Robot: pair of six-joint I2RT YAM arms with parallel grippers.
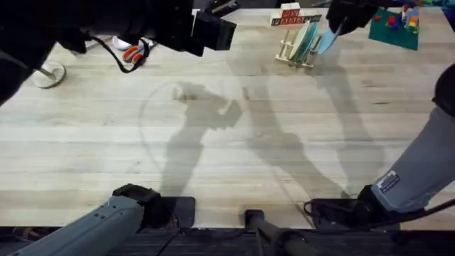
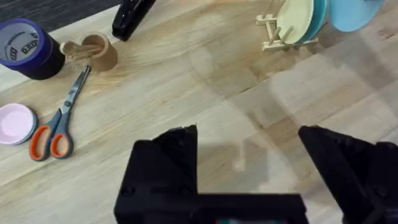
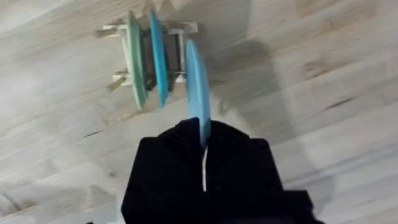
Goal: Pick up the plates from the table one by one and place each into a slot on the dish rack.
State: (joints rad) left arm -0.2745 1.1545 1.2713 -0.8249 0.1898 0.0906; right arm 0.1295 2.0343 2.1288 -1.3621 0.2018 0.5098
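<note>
Table (image 1: 234, 163) of pale joined planks carried everything. The right arm reached to the far right side, where its gripper (image 3: 204, 146) had its fingers pinched on the rim of the light blue plate (image 3: 196, 87), held on edge in the air just beside the dish rack (image 1: 295, 53). The rack stood on the far part of the table with two plates already upright in its slots: a turquoise plate (image 3: 157, 59) next to the held one and a pale greenish plate (image 3: 135, 59) beyond it. The left arm hung high over the far left of the table, its gripper (image 2: 249, 155) with fingers spread wide and holding nothing. Below it on the left lay a roll of purple tape (image 2: 25, 46), orange-handled scissors (image 2: 59, 121), a small wooden cup (image 2: 99, 53) and a small pink dish (image 2: 15, 123).
</note>
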